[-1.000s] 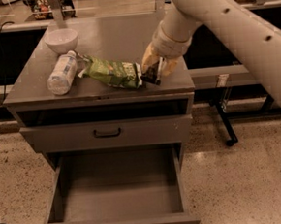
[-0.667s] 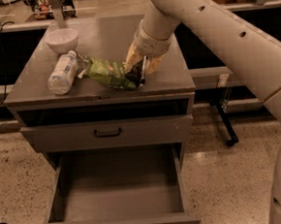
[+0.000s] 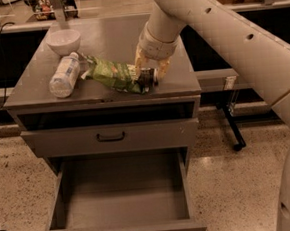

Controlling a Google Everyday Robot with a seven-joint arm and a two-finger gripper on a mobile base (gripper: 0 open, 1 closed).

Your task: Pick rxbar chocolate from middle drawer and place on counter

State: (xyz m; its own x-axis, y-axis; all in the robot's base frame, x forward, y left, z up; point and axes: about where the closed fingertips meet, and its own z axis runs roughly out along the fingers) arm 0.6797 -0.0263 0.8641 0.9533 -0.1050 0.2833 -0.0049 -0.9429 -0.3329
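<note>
My gripper hangs over the front right part of the counter, its pale fingers pointing down. It is opening around the rxbar chocolate, a small dark bar resting on the counter surface, touching the right end of the crinkled green bag. The middle drawer is pulled wide open below, and nothing shows inside it.
A clear plastic bottle lies on its side on the counter's left part. A white bowl stands behind it. The shallower drawer above the open one is closed. My arm reaches in from the right.
My gripper has moved left and toward the counter's front edge with the bar in it, and now sits against the green bag's right end. The bag, bottle and bowl have not moved.
</note>
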